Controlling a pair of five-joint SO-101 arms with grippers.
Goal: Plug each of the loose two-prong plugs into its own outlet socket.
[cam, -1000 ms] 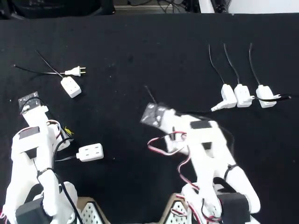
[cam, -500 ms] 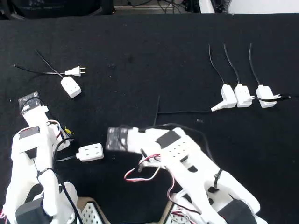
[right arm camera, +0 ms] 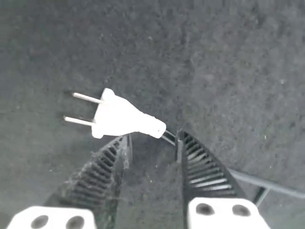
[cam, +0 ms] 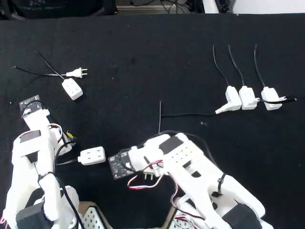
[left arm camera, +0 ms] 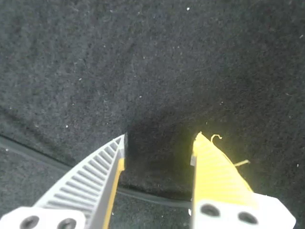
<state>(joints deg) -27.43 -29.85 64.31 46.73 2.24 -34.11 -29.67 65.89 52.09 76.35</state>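
Observation:
A white two-prong plug (right arm camera: 119, 119) lies on the black cloth just past the tips of my right gripper (right arm camera: 152, 136). That gripper is open, and the plug's thin cord (right arm camera: 167, 138) runs off under its right finger. From above, the right arm (cam: 181, 155) reaches left toward a white outlet socket (cam: 92, 155) near the front. My left gripper (left arm camera: 159, 138) is open over bare cloth with a dark cable (left arm camera: 143, 194) under it. The left arm (cam: 29, 143) stands at the front left. A second socket (cam: 72, 88) and a loose plug (cam: 76, 73) lie at the far left.
Three more white sockets (cam: 248, 97) sit in a row at the right. One plug (cam: 286, 99) sits at the rightmost socket and another plug (cam: 221, 110) lies by the leftmost. A thin black cord (cam: 186, 114) crosses the middle of the cloth.
The right arm swung from the table's middle leftward and toward the front, ending near the front socket. The black cord in the middle shifted with it. The left arm kept still.

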